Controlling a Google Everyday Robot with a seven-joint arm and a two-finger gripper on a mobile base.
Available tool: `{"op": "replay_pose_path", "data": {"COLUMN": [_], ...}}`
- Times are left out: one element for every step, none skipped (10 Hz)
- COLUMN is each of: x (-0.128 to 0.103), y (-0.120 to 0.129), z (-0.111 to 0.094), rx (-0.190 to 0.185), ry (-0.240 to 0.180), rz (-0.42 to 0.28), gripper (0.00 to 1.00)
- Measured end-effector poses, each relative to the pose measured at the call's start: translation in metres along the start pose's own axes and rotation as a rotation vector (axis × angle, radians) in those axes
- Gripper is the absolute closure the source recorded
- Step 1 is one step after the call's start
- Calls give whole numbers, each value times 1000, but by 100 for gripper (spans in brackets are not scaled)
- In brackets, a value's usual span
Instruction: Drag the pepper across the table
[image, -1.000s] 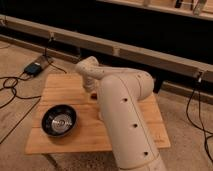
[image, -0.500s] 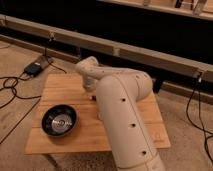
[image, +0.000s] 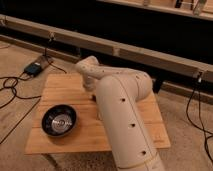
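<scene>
The table (image: 65, 90) is a small one with a light wooden plank top. My white arm (image: 122, 110) reaches over its middle from the lower right. The wrist bends down near the table's centre, and the gripper (image: 93, 95) sits below it, just above the planks and mostly covered by the arm. The pepper is hidden or out of view; no red-orange item shows anywhere on the table.
A dark round bowl (image: 59, 120) with a shiny centre sits on the table's front left. Black cables (image: 15, 87) and a small box (image: 35, 68) lie on the floor to the left. A long low rail (image: 125, 50) runs behind the table.
</scene>
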Motion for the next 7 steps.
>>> {"op": "replay_pose_path", "data": {"x": [-1, -4, -7, -9, -12, -18, -22], "y": [0, -1, -1, 0, 0, 2, 3], "z": [-1, -3, -5, -6, -9, -11, -13], "rx": [1, 1, 1, 0, -1, -1, -2], "ry": [-5, -12, -22, -26, -35, -47, -54], "rz": [3, 5, 7, 8, 9, 8, 6], "gripper": [100, 100, 100, 100, 100, 100, 100]}}
